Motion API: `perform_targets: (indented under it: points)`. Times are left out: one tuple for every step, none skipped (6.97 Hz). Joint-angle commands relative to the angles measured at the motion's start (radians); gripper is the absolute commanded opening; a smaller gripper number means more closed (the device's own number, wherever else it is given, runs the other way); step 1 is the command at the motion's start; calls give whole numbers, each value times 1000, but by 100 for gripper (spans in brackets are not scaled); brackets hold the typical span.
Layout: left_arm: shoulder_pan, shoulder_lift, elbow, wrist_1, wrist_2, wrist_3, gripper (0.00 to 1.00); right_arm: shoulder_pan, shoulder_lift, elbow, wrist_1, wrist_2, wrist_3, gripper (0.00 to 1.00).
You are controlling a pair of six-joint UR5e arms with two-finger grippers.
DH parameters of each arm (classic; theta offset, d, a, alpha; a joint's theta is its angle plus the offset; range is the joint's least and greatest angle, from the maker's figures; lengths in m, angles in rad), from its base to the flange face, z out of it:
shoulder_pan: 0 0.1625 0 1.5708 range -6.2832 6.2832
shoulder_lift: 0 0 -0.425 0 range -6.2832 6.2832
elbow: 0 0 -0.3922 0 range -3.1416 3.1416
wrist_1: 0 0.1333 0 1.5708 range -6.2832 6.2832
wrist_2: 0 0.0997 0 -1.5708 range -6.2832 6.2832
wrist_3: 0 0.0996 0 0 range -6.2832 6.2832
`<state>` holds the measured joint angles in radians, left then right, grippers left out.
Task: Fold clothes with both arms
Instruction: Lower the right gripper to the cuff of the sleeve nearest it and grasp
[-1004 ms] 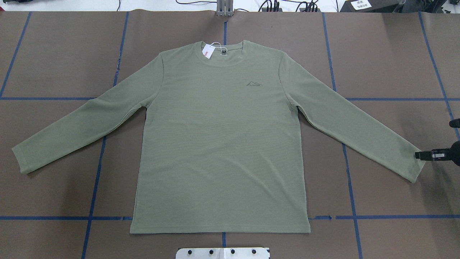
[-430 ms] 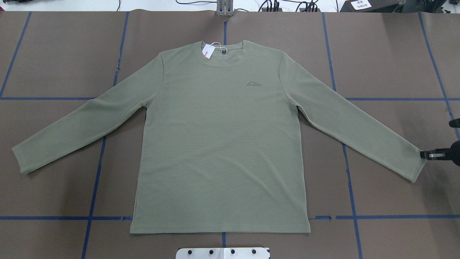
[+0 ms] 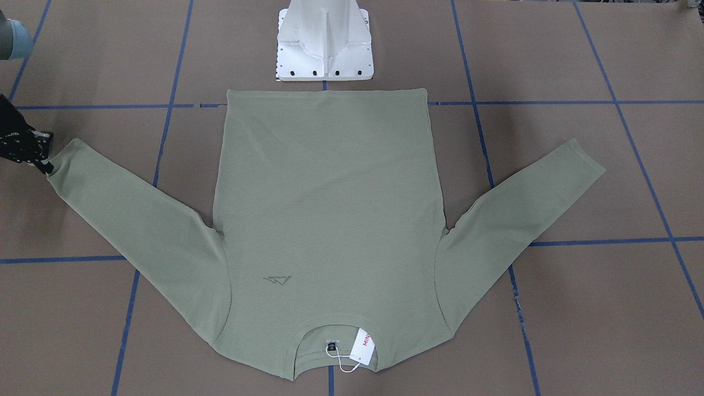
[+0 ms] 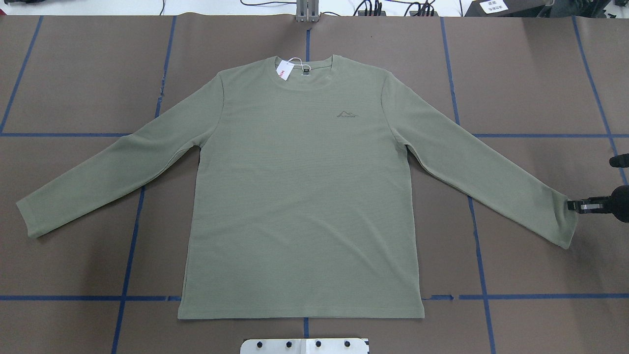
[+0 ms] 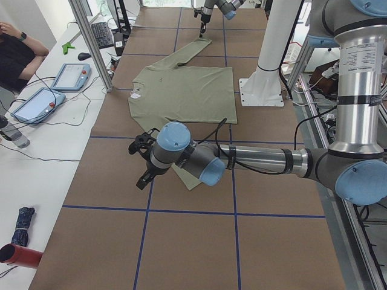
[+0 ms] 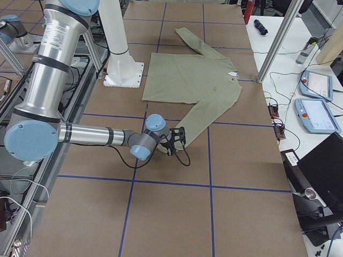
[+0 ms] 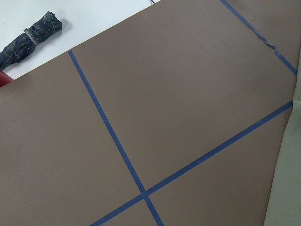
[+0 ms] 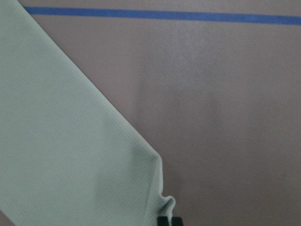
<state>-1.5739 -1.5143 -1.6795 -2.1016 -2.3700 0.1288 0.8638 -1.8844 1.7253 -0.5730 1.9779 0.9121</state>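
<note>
The pale olive-green long-sleeved shirt (image 4: 304, 196) lies flat and face up on the brown table, sleeves spread, collar at the far side with a white hang tag (image 4: 284, 70). My right gripper (image 4: 571, 205) is at the table's right edge, shut on the corner of the right sleeve's cuff (image 4: 565, 221). The right wrist view shows that cuff corner (image 8: 162, 207) puckered between the fingertips. My left gripper (image 5: 145, 178) shows only in the exterior left view, hovering beside the left sleeve's cuff (image 5: 192, 180); I cannot tell whether it is open or shut. The left wrist view shows mostly bare table, with the shirt's edge (image 7: 289, 179) at right.
The white pedestal base (image 3: 324, 44) stands just behind the shirt's hem. Blue tape lines cross the brown table (image 4: 540, 73). A side table along the far edge holds teach pendants (image 5: 69, 75), cables and a folded umbrella (image 7: 30, 35). A person (image 5: 15, 42) sits beside it.
The right gripper drew back slightly, then came in onto the cuff corner. The cuff's edge has puckered and shifted a little inward. The rest of the shirt has not moved.
</note>
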Motion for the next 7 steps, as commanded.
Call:
perform_targets:
  points:
    - [0,0,1,0,0,0,100,1,19,272,-365,-4,1,0]
    - [0,0,3,0,0,0,100,12,109,363,-575,-4,4,0]
    - [0,-1,4,0,0,0,100,17,263,388,-784,-10,37,0]
    - [0,0,4,0,0,0,100,17,447,384,-984,-17,83,0]
    - [0,0,6,0,0,0,100,8,654,369,-1212,-51,117,0]
    - [0,0,9,0,0,0,100,-5,870,300,-1404,-77,142,0]
    - [0,0,11,0,0,0,100,-26,1019,195,-1427,-86,210,0]
